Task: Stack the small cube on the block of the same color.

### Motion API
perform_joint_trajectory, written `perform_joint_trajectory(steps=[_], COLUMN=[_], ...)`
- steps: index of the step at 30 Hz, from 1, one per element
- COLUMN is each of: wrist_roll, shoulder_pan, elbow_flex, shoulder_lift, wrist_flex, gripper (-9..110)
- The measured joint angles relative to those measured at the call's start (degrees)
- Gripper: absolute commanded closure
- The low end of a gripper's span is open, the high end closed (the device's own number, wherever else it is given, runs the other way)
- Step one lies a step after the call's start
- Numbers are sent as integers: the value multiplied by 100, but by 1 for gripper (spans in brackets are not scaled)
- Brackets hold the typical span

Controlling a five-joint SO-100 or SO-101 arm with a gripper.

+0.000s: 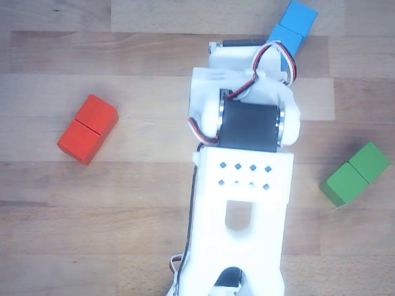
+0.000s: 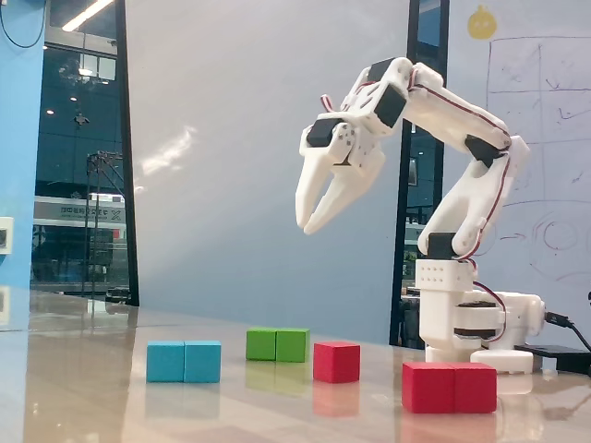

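A white robot arm (image 2: 462, 185) stands at the right of the fixed view on a glossy wooden table (image 2: 92, 369), its base in the lower right and its upper part arching toward the centre of the frame. The gripper (image 2: 309, 223) hangs high in the upper middle, tips pointing down and slightly left, well above all the blocks. Its two fingers are shut, and they hold nothing.

Along the lower part of the fixed view sit four pieces. The small cube (image 2: 336, 361), red, rests on the table just right of centre. The red block (image 2: 449, 387) (two cubes long, a seam down its middle) lies to the right of it and nearer the camera, apart from the cube. A green block (image 2: 277, 344) lies just left of the cube and further back; a blue block (image 2: 184, 361) lies further left.

In the other view, looking down, the white arm fills the centre from the bottom edge upward. The red block (image 1: 87, 129) lies at the left, tilted diagonally. The green block (image 1: 355, 174) sits at the right edge, and the blue block (image 1: 294, 24) at the top, partly behind the arm. The small cube and the fingertips cannot be seen in this view.
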Motion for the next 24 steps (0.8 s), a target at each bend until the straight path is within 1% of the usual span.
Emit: perform_joint_trajectory(steps=[14,24], wrist_roll=[0,0], shoulder_pan=[0,0], elbow_flex=[-18,-18], shoulder_lift=[-826,-1389], wrist_flex=[1433,1793], gripper=[101,101])
